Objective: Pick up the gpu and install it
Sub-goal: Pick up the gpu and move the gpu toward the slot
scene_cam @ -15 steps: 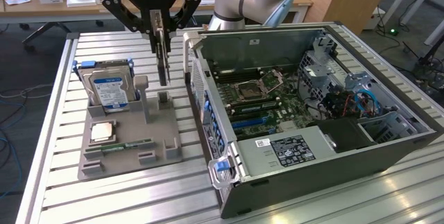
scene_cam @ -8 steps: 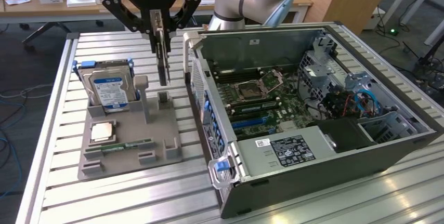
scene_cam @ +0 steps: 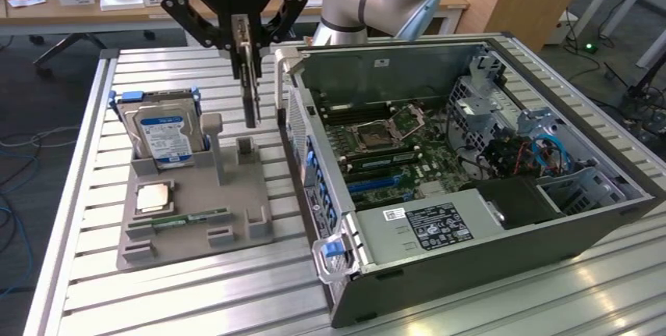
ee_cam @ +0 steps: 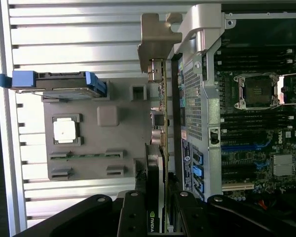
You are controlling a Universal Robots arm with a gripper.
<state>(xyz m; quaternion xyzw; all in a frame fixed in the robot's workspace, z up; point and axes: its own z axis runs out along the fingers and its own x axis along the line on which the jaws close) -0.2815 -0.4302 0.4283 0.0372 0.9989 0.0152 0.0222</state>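
Note:
My gripper is shut on the gpu, a thin dark card that hangs edge-on and upright from the fingers. The card is lifted clear above the grey holder block, between the block and the open computer case. In the wrist view the gpu runs edge-on from the gripper out to its silver end bracket. It lies just outside the case's side wall. The motherboard lies face-up inside the case, with blue slots near its front edge.
On the holder block stand a silver hard drive with a blue-white label, a square processor chip and a narrow green memory stick. The slatted metal table carries everything. Desks and a robot base stand behind.

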